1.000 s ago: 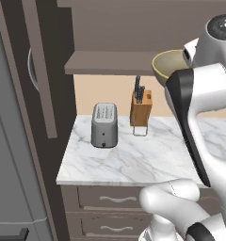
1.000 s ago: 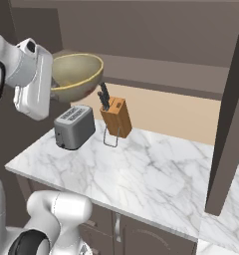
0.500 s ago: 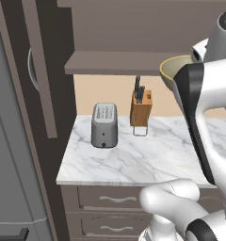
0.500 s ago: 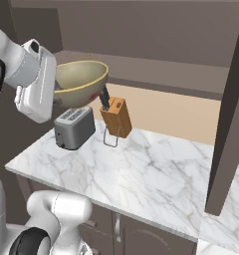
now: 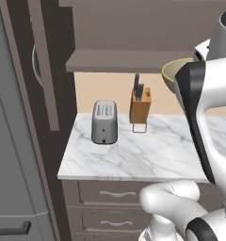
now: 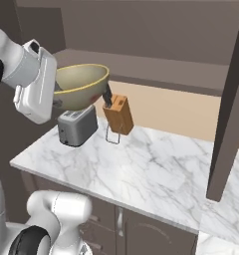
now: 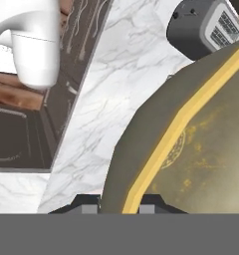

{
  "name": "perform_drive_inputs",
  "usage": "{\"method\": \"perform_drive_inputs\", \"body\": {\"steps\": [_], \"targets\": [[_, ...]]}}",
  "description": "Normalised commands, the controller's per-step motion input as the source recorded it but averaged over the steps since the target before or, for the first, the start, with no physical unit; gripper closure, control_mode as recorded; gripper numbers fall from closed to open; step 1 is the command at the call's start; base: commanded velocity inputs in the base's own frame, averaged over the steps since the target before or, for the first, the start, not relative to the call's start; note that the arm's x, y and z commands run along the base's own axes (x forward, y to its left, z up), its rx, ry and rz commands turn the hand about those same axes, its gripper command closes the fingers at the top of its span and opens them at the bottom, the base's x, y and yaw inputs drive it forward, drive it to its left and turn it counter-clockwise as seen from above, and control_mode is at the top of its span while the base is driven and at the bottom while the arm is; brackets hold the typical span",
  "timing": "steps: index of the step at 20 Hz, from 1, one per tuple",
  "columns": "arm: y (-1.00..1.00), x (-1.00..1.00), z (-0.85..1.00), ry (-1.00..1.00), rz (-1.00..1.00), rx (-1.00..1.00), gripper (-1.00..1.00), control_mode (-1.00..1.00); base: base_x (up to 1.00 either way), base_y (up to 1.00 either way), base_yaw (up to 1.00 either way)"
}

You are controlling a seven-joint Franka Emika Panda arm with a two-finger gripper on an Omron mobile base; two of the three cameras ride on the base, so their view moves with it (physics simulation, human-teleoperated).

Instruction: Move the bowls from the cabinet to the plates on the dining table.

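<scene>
One olive bowl point(image 6: 80, 85), apparently rim-clamped by the end effector point(image 7: 120, 203), has shifted right.

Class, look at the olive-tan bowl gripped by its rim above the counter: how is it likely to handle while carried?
The bowl looks rigid, holding its round shape with the fingers pinching only its rim. Gripped at one edge, it may tend to swing or tilt. Its smooth glazed-looking surface could be slippery, and it probably chips if knocked against the knife block close by.
</scene>
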Motion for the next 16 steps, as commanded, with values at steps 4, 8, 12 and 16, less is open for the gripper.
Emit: {"method": "perform_drive_inputs", "body": {"steps": [4, 8, 12, 16], "targets": [[0.00, 0.00, 0.00, 0.00, 0.00, 0.00, 1.00, 1.00, -0.53, -0.09, 0.00], [0.00, 0.00, 0.00, 0.00, 0.00, 0.00, 1.00, 1.00, -0.65, -0.17, 0.00], [0.00, 0.00, 0.00, 0.00, 0.00, 0.00, 1.00, 1.00, -0.74, -0.29, 0.00], [0.00, 0.00, 0.00, 0.00, 0.00, 0.00, 1.00, 1.00, -0.70, -0.18, -0.03]]}}
